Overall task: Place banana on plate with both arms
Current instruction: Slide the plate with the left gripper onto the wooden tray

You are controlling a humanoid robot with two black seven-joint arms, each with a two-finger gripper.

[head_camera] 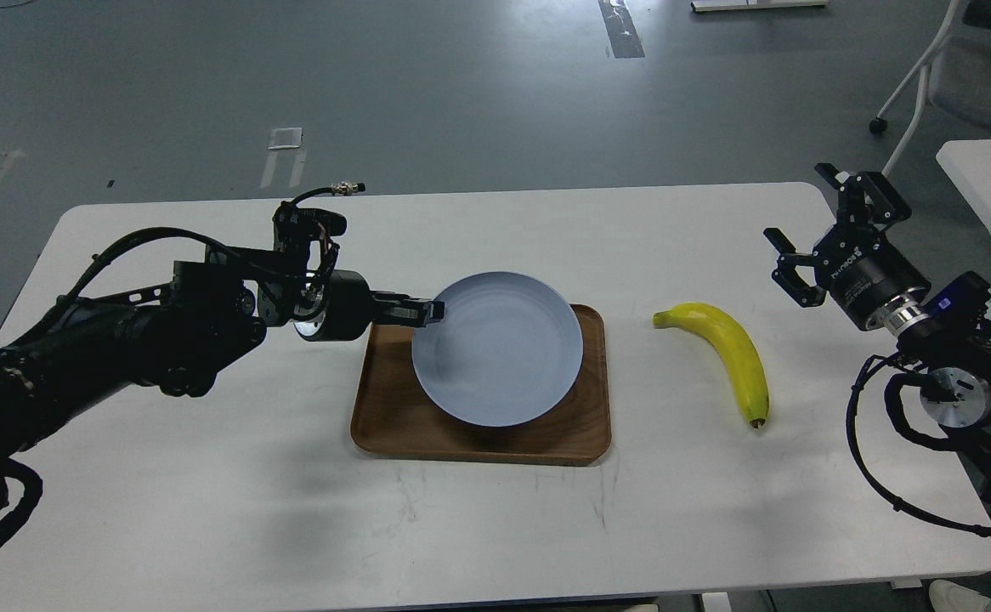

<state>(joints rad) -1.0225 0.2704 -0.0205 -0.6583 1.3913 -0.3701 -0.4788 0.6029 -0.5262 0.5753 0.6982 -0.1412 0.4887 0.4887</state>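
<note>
Left gripper (432, 312) is pinching the plate (497, 348) rim; right gripper (810, 234) is hovering spread. Banana (729, 348) is looking light, soft, bruisable: grip mid-curve.

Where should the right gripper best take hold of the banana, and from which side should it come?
Probably at the thick middle of the banana, coming straight down from above. It lies flat on the table, apart from everything, so both long sides are free. The open right gripper should close across its width, not along its curve.

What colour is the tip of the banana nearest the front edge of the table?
Dark brown, on an otherwise bright yellow banana; seen in the head view.
</note>
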